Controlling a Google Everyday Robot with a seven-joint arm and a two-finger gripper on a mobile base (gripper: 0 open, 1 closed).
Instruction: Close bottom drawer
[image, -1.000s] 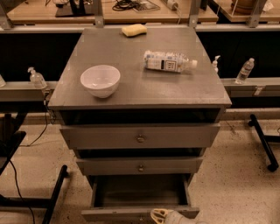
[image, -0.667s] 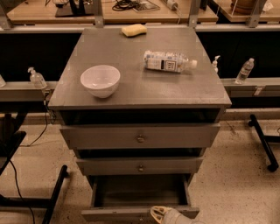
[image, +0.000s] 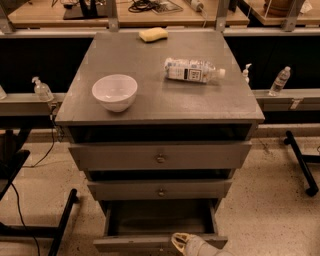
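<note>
The bottom drawer (image: 125, 244) of the grey cabinet is pulled far out at the bottom of the camera view, its inside dark and bare. Its grey front runs along the lower frame edge; the knob is hidden. My gripper (image: 186, 243) is a pale shape at the bottom edge, right of centre, resting at the drawer's front rim. Above it are the middle drawer (image: 161, 190) and the top drawer (image: 160, 156), each with a small round knob and each standing slightly out.
On the cabinet top (image: 150, 102) stand a white bowl (image: 114, 92), a plastic bottle (image: 192, 70) lying on its side and a yellow sponge (image: 153, 34). Black table legs (image: 60, 225) stand at the left, another leg (image: 300, 162) at the right.
</note>
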